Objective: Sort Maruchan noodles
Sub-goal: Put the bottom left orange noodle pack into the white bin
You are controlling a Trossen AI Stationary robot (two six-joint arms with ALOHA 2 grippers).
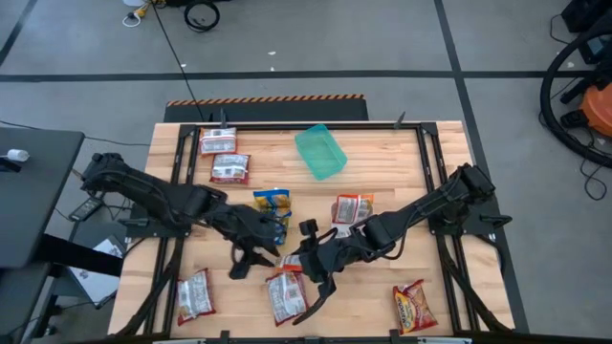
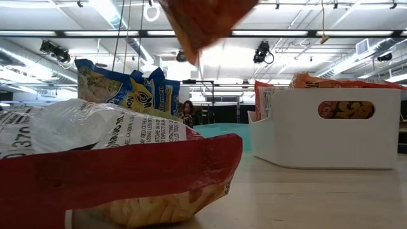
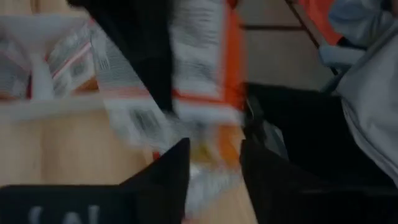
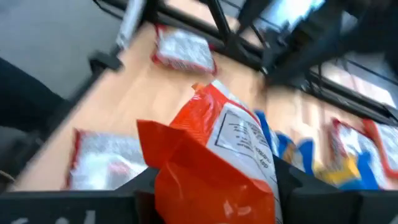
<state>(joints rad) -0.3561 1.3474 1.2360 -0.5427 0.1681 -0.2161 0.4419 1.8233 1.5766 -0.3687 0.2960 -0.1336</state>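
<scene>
- A wooden table (image 1: 430,201) with a light plank top fills the middle of the high view; a black frame runs along its edges.
- A green plastic tray (image 1: 319,151) sits tilted near the table's far edge.
- A white bin (image 2: 331,130) with an oval handle cutout stands on the right of the low view.
- A black-and-orange striped strip (image 1: 266,98) lies on the floor just beyond the table.
- Grey floor (image 1: 316,38) crossed by dark lines surrounds the table, with cables (image 1: 182,11) lying at the far edge.
</scene>
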